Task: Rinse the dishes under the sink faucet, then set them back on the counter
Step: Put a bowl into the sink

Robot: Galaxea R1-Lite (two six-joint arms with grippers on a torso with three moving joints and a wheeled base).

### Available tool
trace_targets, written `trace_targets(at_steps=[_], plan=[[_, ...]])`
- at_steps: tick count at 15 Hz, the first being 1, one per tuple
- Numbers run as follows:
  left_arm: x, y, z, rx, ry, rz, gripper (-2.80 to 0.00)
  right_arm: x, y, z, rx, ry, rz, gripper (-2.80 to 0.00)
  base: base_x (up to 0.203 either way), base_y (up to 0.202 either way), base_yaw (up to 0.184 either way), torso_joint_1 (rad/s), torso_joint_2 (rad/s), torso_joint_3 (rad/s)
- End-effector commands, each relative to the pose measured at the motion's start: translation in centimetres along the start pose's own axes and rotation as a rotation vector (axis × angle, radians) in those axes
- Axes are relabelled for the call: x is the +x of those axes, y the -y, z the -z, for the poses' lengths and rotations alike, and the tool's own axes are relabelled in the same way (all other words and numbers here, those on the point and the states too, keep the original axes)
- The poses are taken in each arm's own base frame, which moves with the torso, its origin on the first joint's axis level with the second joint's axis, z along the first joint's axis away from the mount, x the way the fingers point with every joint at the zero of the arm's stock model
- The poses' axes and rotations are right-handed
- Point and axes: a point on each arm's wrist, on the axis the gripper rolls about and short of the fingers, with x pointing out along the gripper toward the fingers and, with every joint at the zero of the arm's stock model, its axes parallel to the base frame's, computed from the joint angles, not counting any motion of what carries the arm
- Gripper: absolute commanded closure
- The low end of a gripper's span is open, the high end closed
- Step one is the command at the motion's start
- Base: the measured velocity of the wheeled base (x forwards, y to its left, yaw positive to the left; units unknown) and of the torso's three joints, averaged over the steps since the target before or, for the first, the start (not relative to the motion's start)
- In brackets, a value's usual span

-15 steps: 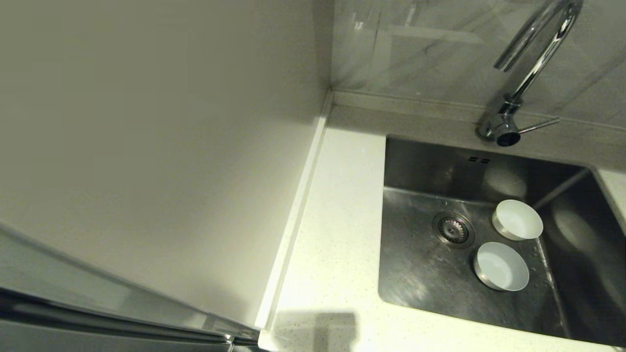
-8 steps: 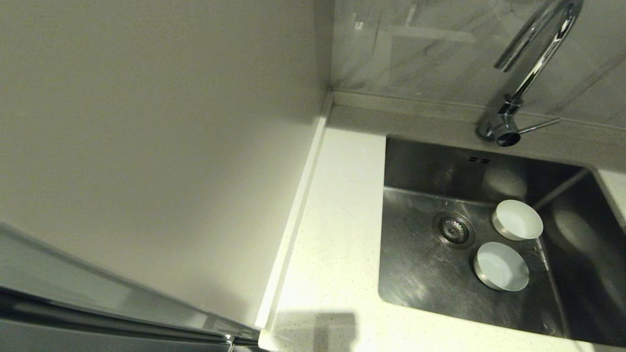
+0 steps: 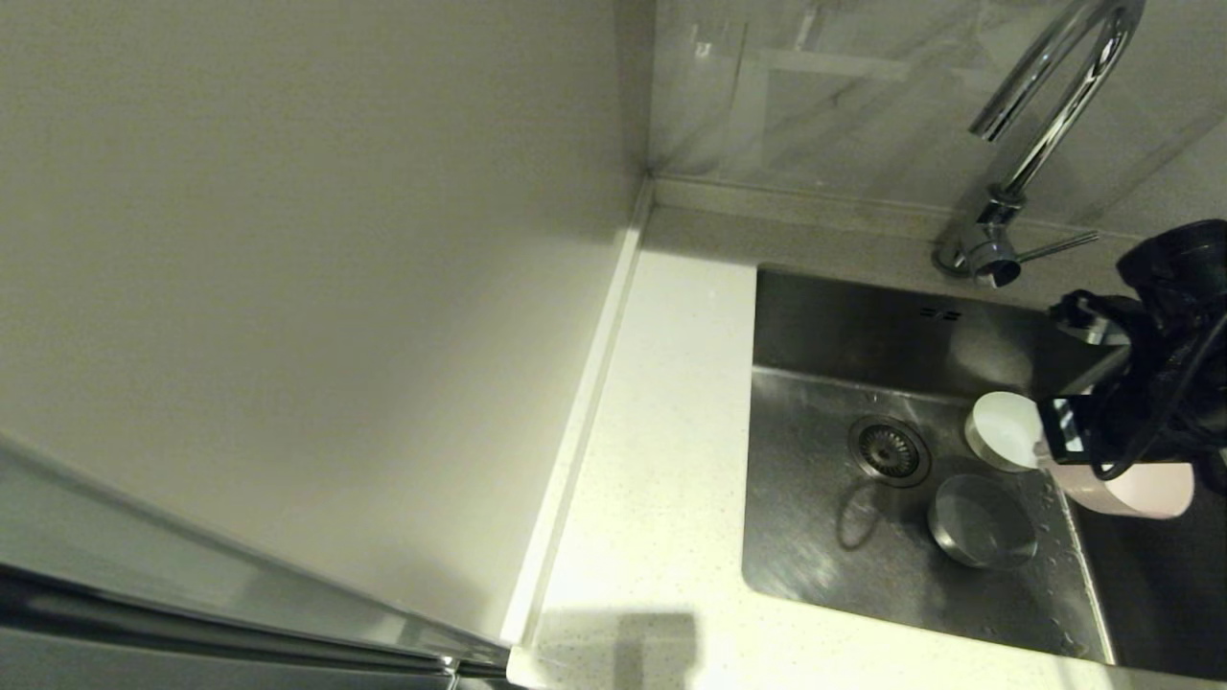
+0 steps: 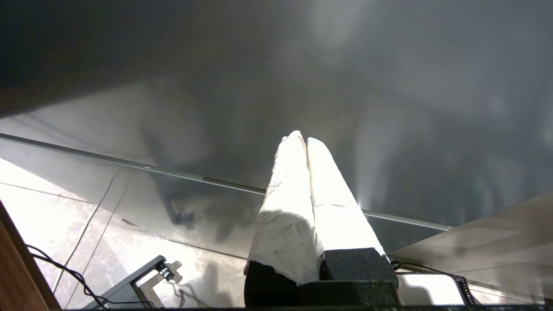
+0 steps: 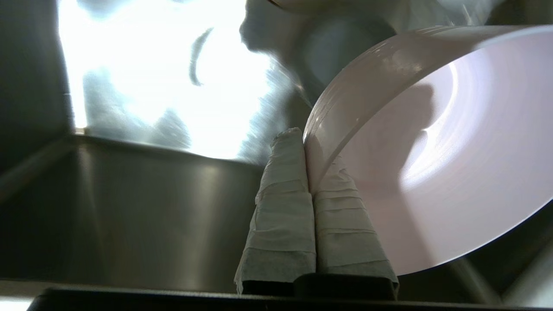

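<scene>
My right gripper (image 5: 307,147) pinches the pale pink bowl's (image 5: 436,151) rim above the sink (image 3: 815,316); my left gripper (image 4: 306,140), parked, has its fingers pressed together.

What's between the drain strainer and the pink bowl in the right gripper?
In the head view, the white bowl and blue bowl sit between the strainer and pink bowl.

Black right arm (image 3: 1165,345) with looping black cables; white tape-wrapped fingers (image 5: 281,216) on black mounts.
</scene>
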Motion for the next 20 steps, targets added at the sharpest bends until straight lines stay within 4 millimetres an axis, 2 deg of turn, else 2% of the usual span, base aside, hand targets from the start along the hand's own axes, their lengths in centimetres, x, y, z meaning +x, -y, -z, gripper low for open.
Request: trace_targets(at_steps=[1,4,9,12,17,20], plan=[[0.0,0.0,0.0,-0.001,0.003,0.0,0.0,1.4,-4.3,-0.3,-0.11,0.037,-0.028,0.0,0.0,0.0,0.0,0.0,0.0,0.0],[0.0,0.0,0.0,-0.001,0.003,0.001,0.0,5.2,-8.4,-0.2,-0.191,0.088,0.038,0.0,0.0,0.0,0.0,0.0,0.0,0.0],[0.0,0.0,0.0,-0.001,0.003,0.0,0.0,10.4,-12.4,-1.3,-0.242,0.144,0.083,0.0,0.0,0.0,0.0,0.0,0.0,0.0],[0.0,0.0,0.0,-0.001,0.003,0.0,0.0,14.0,-13.6,-1.3,-0.251,0.12,0.113,0.0,0.0,0.0,0.0,0.0,0.0,0.0],[0.0,0.0,0.0,0.0,0.003,0.0,0.0,19.7,-14.4,0.9,-0.214,0.041,0.168,0.0,0.0,0.0,0.0,0.0,0.0,0.0],[0.0,0.0,0.0,-0.001,0.004,0.0,0.0,21.6,-15.0,1.3,-0.214,0.025,0.173,0.0,0.0,0.0,0.0,0.0,0.0,0.0]])
